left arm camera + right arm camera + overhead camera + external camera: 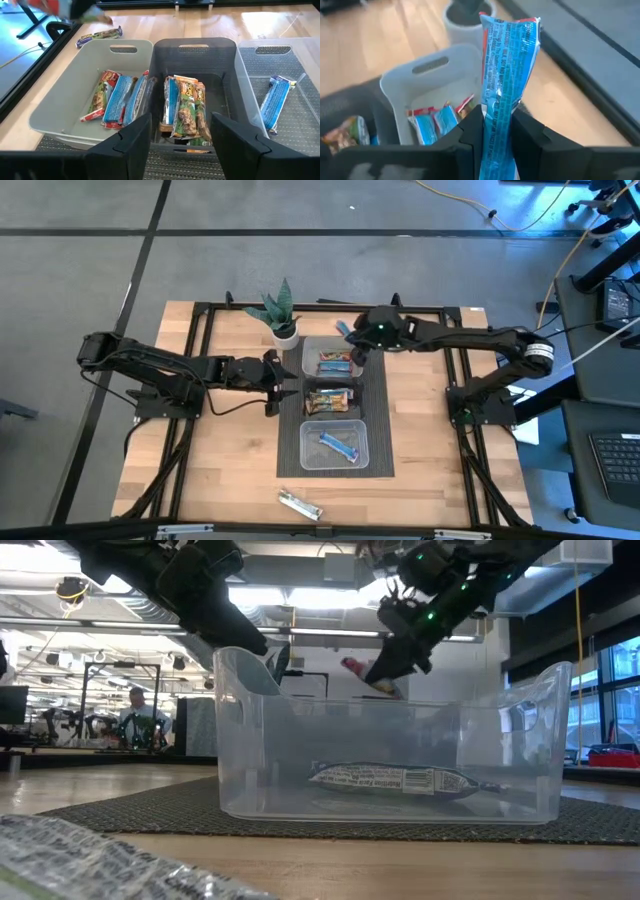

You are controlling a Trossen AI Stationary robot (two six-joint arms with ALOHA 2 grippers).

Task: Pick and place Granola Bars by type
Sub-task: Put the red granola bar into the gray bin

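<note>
Right gripper (497,131) clamped on a blue-and-red wrapped granola bar (509,65), bar standing upright between the fingers. Beyond it: white bin (427,75) holding similar blue-and-red bars (436,122), white pot (465,20) just past the bin's end.

Even, bright overhead light fills the scene, ceiling strip lights (300,595) glaring in the low view, where the foreground wrapper (90,860) blurs, while window glare whitens the wooden table (260,22) in the left wrist view.
</note>
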